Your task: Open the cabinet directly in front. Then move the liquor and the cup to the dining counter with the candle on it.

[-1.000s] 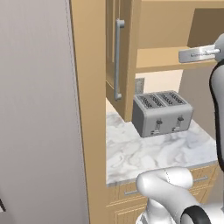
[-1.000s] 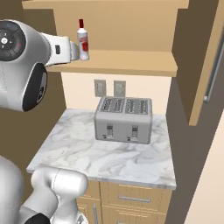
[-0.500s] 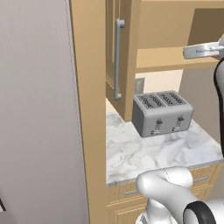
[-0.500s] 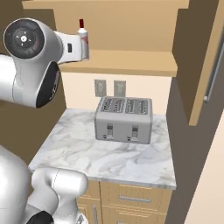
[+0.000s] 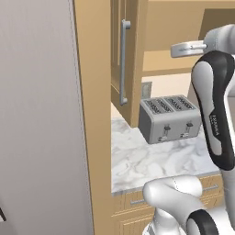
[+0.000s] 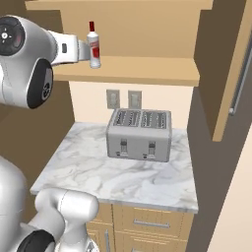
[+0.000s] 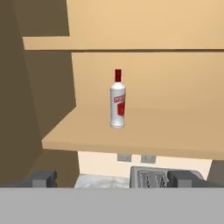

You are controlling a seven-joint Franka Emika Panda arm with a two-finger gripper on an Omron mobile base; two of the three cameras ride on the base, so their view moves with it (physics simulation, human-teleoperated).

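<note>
Up at shelf height, gripper (image 7: 113,178) spread wide and empty, touching nothing, liquor (image 7: 117,101) standing upright on the lower shelf of the opened cabinet (image 6: 147,70), well ahead of the fingertips, toaster (image 6: 140,134) on the marble counter (image 6: 93,170) below.

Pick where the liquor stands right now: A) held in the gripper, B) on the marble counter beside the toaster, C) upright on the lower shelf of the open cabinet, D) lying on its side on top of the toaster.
C: the liquor stands upright on the cabinet shelf, above the toaster, with the open gripper short of it.
</note>
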